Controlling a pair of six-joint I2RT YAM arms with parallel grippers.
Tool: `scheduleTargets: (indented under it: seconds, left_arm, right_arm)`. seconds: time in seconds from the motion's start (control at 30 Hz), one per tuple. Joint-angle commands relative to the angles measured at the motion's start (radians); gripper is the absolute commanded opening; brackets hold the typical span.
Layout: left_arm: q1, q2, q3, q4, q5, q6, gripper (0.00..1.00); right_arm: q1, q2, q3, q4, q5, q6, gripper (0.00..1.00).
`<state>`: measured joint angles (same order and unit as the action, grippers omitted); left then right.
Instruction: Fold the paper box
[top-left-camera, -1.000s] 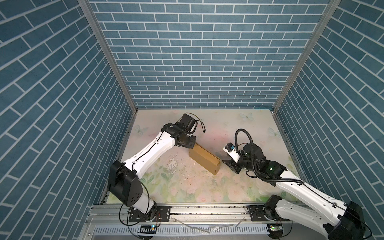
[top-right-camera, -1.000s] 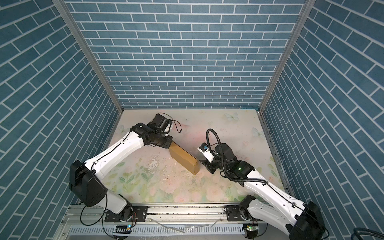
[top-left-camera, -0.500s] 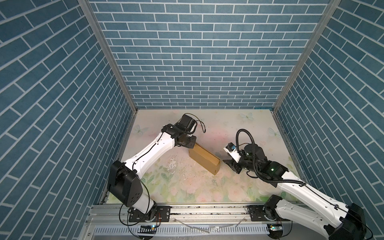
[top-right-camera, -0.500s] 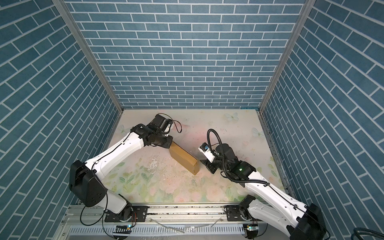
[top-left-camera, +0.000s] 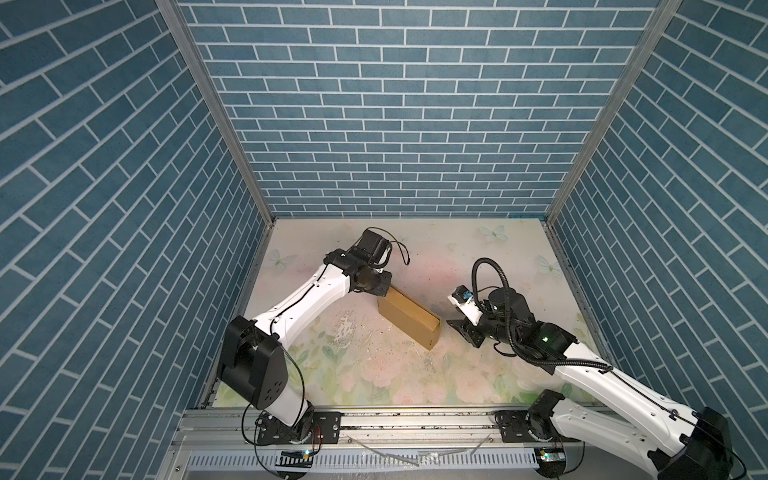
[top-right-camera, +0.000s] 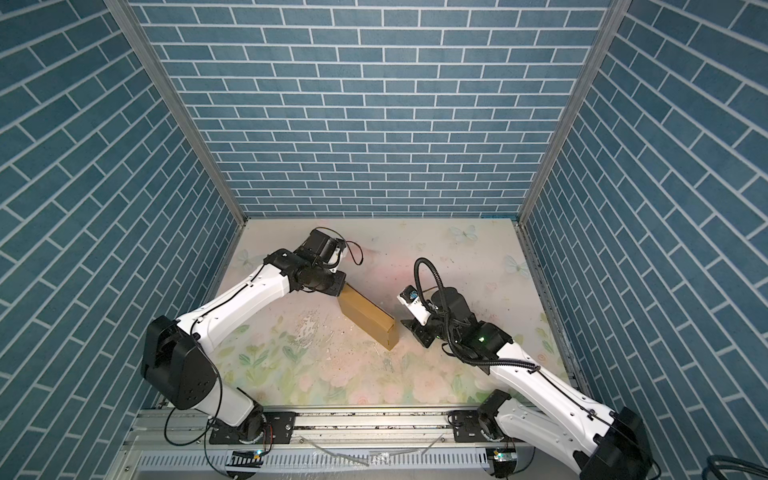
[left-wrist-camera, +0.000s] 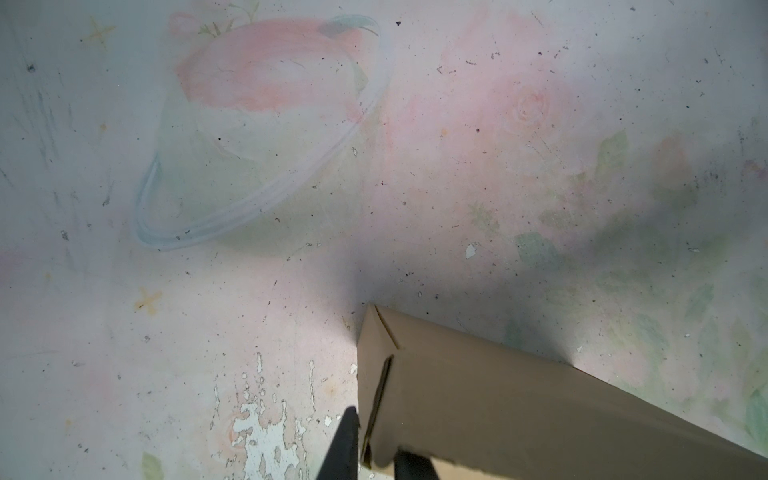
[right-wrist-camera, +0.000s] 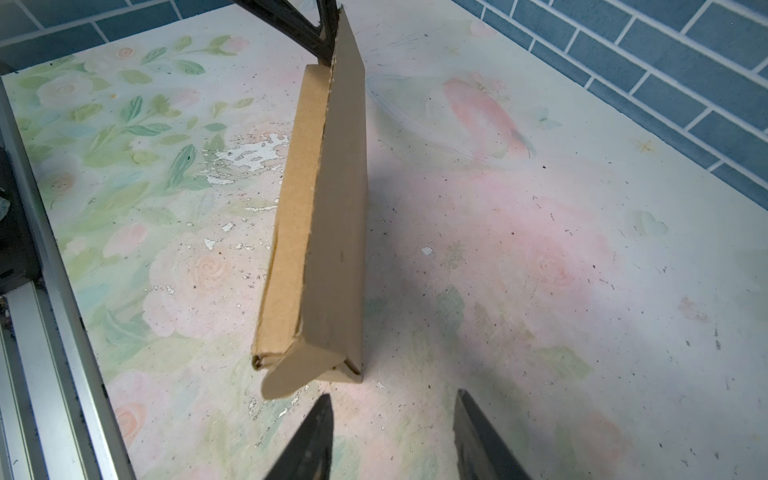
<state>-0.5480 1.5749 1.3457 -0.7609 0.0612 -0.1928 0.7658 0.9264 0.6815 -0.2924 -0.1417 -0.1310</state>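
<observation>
"Well, what's nearest?"

"The right gripper (right-wrist-camera: 395, 436), jaws apart, empty. Next the paper box (top-left-camera: 409, 318), rough brown cardboard, long and thin, stands on edge on the flowery table (top-left-camera: 457, 257). Farther, the left gripper (left-wrist-camera: 374, 432) pinches its end."

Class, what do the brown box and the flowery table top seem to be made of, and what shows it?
The paper box: matt, unprinted brown cardboard, probably corrugated; its cut edge looks ragged and fibrous. The table top: seemingly a thin printed pastel layer, dull finish; white patches show where print has flaked. Its base cannot be told.
</observation>
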Motion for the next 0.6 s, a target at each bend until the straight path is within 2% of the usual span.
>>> scheduleTargets:
  seconds: [0.0,0.23,0.43,0.57]
  left_arm:
    - [0.009,0.016,-0.010,0.020,0.018,0.009,0.15]
    - [0.011,0.021,-0.009,0.016,0.018,-0.005,0.06]
    - [0.009,0.007,-0.018,0.004,0.000,-0.025,0.05]
    - [0.009,-0.004,-0.023,0.006,0.003,-0.030,0.04]
  right_arm:
    - [0.004,-0.004,0.057,-0.026,0.016,-0.004,0.47]
    - [0.004,-0.016,0.062,-0.041,0.024,-0.006,0.48]
    - [0.005,-0.018,0.047,-0.027,0.028,-0.012,0.48]
    - [0.005,-0.030,0.028,0.015,0.082,-0.030,0.48]
